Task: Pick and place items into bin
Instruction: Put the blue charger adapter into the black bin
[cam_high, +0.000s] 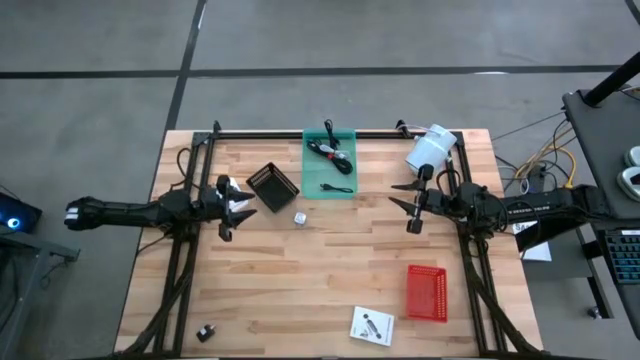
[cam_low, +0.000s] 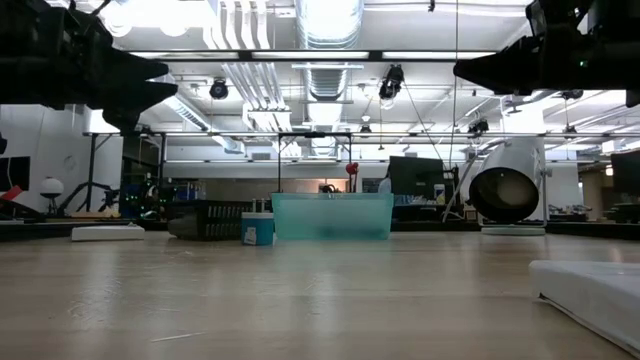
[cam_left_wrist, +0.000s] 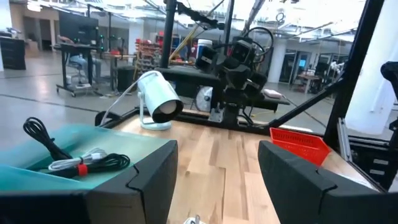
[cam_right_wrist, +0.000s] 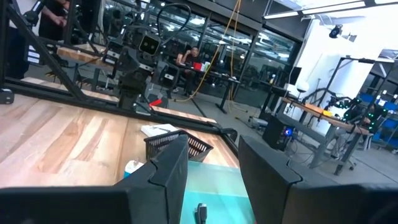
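On the near edge of the wooden surface (cam_high: 300, 290) lie a small black piece (cam_high: 207, 333) and a flat white packet (cam_high: 371, 325). Farther back, the left hand (cam_high: 237, 208) and right hand (cam_high: 408, 207) hover open and empty. A tiny white cube (cam_high: 299, 218) sits between them; the coiled black cable (cam_high: 328, 150) lies in the green bin (cam_high: 346, 170).

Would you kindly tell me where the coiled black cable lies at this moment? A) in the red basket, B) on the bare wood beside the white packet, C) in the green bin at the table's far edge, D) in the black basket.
C: in the high view the coiled black cable lies inside the green bin, apart from the red basket and the black basket.
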